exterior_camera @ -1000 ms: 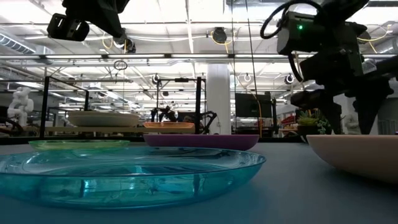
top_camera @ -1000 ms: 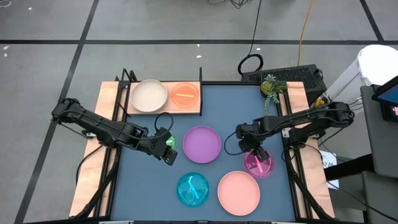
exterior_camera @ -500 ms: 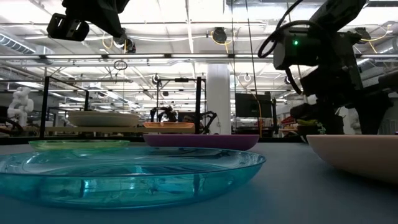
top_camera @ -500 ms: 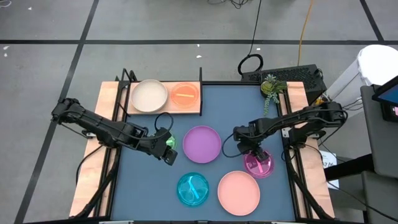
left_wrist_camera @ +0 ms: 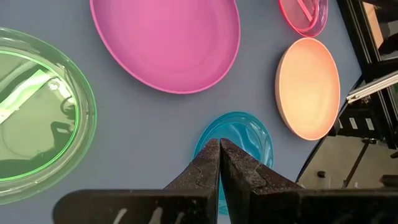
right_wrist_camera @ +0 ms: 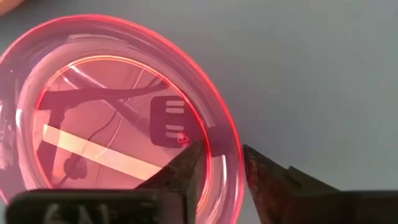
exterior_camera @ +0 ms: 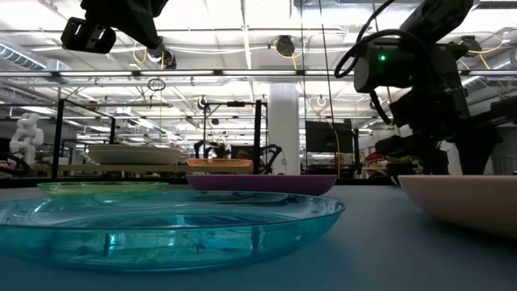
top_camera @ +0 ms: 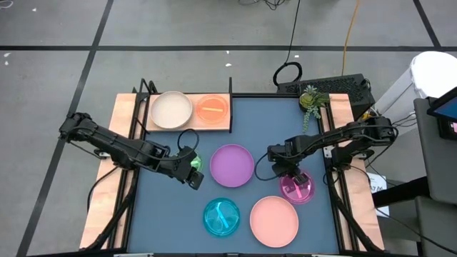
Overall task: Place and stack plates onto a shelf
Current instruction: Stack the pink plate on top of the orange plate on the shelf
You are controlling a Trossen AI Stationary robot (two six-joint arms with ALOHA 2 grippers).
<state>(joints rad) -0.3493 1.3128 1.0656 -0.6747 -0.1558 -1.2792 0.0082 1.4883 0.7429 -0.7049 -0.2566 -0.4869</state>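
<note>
The shelf stands at the table's far left and carries the cream plate and the orange plate. The purple, teal, salmon and magenta plates lie flat on the tabletop. The green plate lies under my left gripper, which hovers shut above the table. My right gripper is open and low over the magenta plate's far-left rim. The pale blue-white plate is out of view. My right gripper comes from above, pointing down, at the magenta plate's rim. One finger is inside the plate and the other is outside it. I cannot tell whether either finger touches the rim. The plate rests flat on the table.
A small potted plant and a dark device sit beyond the table's far right corner. Bare blue tabletop lies to the right of the shelf. Black uprights stand at the shelf's ends.
My right gripper has come down and slightly toward the table's left, onto the magenta plate's rim. The plates have stayed where they were.
</note>
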